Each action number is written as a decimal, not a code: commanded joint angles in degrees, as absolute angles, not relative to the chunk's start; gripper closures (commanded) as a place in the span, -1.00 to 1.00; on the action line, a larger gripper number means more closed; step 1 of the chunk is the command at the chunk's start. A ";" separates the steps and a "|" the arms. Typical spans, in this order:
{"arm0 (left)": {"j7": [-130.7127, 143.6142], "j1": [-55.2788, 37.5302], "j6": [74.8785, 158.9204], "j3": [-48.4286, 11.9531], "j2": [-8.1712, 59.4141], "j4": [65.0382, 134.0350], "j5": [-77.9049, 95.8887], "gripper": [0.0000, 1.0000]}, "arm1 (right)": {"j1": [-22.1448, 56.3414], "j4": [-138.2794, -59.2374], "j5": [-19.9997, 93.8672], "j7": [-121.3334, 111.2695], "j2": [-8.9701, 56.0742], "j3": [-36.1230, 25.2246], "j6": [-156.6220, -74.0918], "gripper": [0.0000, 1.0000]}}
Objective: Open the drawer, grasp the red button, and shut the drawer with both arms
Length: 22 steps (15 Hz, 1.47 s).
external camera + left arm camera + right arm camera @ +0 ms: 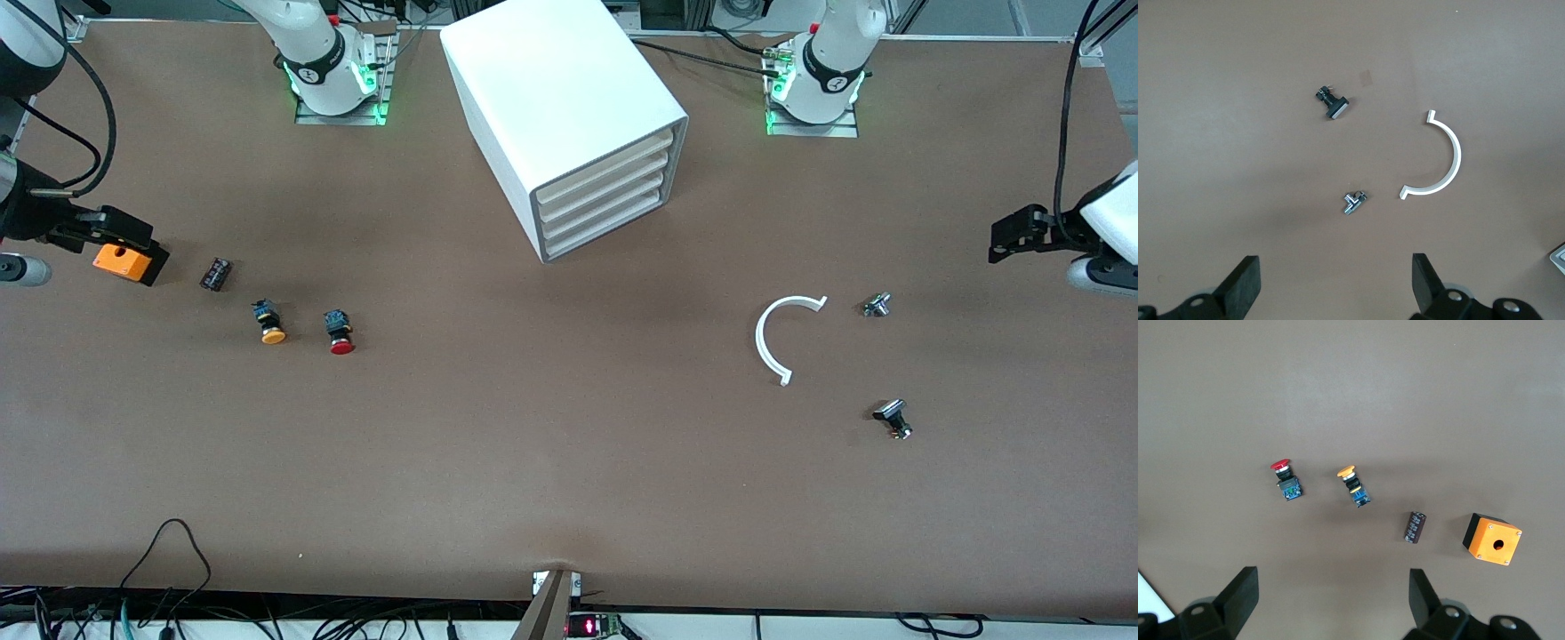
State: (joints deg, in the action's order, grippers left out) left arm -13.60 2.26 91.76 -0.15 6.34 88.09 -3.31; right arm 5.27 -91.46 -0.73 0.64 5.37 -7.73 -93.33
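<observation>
The white cabinet (569, 107) stands between the arms' bases, and all of its cream drawers (605, 191) are shut. The red-capped button (340, 332) lies on its side toward the right arm's end of the table, and it also shows in the right wrist view (1286, 480). My right gripper (133, 236) hangs open and empty over the orange box; in the right wrist view (1331, 587) bare table shows between its fingers. My left gripper (1003, 242) hangs open and empty at the left arm's end of the table; the left wrist view (1336, 273) shows nothing between its fingers.
An orange-capped button (269, 324), a dark cylinder (215, 273) and the orange box (124, 261) lie beside the red button. A white half-ring (782, 338), a small metal part (877, 305) and a black part (893, 418) lie toward the left arm's end.
</observation>
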 commanded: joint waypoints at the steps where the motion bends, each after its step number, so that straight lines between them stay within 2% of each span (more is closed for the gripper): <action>1: -14.50 2.46 94.31 -0.35 2.73 93.07 -4.31 -1.00 | 5.18 -92.29 0.09 -0.35 4.75 -7.47 -93.25 -1.00; 5: -14.33 4.75 93.87 -0.35 2.72 93.25 -0.09 -1.00 | 5.18 -92.29 -0.09 -0.35 5.10 -7.47 -93.08 -1.00; 22: -10.99 3.87 91.41 -0.79 3.08 91.85 -0.09 -1.00 | 5.10 -92.02 -0.35 -0.35 5.18 -7.65 -93.60 -1.00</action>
